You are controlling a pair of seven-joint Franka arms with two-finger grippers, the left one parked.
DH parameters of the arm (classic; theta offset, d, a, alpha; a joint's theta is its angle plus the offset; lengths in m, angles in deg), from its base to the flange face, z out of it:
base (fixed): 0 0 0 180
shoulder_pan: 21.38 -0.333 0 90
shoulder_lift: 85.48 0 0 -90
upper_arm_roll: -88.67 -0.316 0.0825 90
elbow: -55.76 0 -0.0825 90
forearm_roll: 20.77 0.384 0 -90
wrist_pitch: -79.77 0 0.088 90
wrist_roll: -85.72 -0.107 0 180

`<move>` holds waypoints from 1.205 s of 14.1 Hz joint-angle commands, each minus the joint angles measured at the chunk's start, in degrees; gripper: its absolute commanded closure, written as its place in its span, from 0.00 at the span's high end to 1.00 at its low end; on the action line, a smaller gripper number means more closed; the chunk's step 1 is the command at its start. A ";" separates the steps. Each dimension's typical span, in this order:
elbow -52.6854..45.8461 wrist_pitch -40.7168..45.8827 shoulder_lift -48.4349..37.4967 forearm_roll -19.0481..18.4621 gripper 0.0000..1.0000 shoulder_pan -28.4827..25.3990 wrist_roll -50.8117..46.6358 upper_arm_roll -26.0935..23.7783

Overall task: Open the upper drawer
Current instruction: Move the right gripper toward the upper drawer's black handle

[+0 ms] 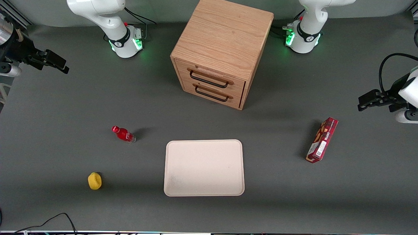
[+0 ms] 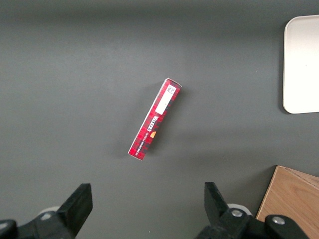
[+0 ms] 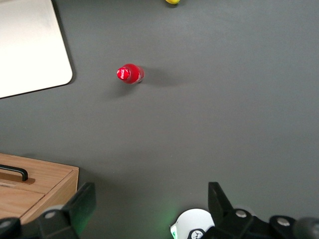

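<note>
The oak cabinet stands at the middle of the table, farther from the front camera than the tray. Its upper drawer is shut flush, and its thin black wire handle sits just above the matching lower drawer. My gripper hangs open at the working arm's end of the table, well away from the cabinet, with nothing between its fingers. In the right wrist view the gripper hovers over bare mat, beside a corner of the cabinet and the end of a black handle.
A red bottle lies between my gripper and the cream tray. A yellow lemon-like object sits nearer the front camera. A red box lies toward the parked arm's end. The arm's base stands beside the cabinet.
</note>
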 commanded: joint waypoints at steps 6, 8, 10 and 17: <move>-2.65 2.64 1.43 1.09 1.00 -0.20 1.97 -0.28; -4.84 5.54 1.69 1.62 1.00 -0.73 8.64 -1.24; -6.43 5.64 2.74 4.33 1.00 -0.73 10.43 -4.14; -14.16 5.38 14.58 21.63 1.00 -0.73 34.65 -12.75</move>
